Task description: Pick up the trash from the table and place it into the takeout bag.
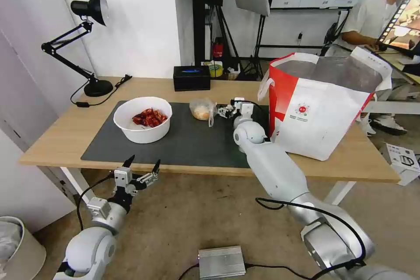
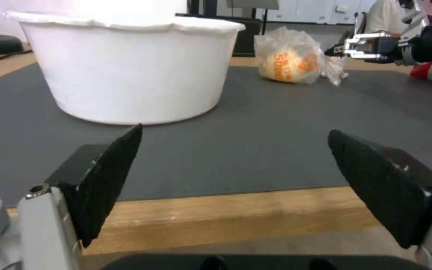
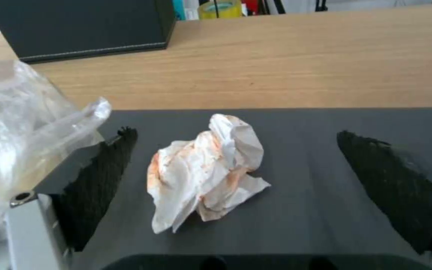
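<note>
— Takeout bag [image 1: 321, 109]? Stood open on the table [image 1: 52, 140], right of the dark mat [image 1: 192, 142].
— White bowl [image 1: 142, 119], bagged bun [image 1: 201, 110]? Sat on the mat.
— Grippers? Right gripper [image 3: 236, 165] spread wide around the crumpled tissue [image 3: 203, 170] on the mat; left gripper [image 1: 142, 166] hung open off the mat's near edge

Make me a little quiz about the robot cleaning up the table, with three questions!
1. True or false: the right gripper is open around the crumpled white tissue.
2. What is inside the white bowl? A) red shells B) grapes C) water
3. Which piece of trash lies between the bowl and the right gripper?

Key:
1. True; the tissue sits on the dark mat between the fingers, not yet squeezed.
2. A.
3. The clear bag with bun. The left gripper waits open at the table's near edge.
</note>
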### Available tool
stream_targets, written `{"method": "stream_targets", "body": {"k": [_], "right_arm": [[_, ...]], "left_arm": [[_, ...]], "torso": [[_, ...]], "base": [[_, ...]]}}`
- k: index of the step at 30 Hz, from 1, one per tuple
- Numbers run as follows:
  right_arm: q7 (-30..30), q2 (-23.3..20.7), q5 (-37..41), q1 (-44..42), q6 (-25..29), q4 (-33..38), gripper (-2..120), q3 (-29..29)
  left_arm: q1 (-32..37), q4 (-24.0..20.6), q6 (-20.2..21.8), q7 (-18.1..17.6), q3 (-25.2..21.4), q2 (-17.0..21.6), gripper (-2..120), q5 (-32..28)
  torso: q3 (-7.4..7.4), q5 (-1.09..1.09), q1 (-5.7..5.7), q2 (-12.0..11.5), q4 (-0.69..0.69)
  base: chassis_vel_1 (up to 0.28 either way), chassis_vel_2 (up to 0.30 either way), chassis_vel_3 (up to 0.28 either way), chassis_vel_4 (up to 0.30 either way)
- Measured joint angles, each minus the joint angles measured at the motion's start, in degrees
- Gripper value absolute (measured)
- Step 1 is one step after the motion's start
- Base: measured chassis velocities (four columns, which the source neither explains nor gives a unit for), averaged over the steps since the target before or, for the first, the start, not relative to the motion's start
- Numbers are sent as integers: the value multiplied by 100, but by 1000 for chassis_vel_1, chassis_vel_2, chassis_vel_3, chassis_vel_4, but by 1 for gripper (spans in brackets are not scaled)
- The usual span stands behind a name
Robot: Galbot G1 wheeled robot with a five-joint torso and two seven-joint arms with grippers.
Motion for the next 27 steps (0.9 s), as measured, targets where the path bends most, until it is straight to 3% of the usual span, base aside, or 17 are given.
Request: {"method": "stream_targets", "body": {"k": [17,27], "right_arm": [[-28,81,-1,-13,0,-184,38,136],[-28,129,0,-21,3,-260,36,181]], "left_arm": [[-52,82,-18,6,34,-74,100,54],[-9,82,-41,7,18,-122,100,96]], "torso": [[0,0,0,0,0],[0,0,0,0,0]], "base": [[0,0,0,0],[0,0,0,0]]}}
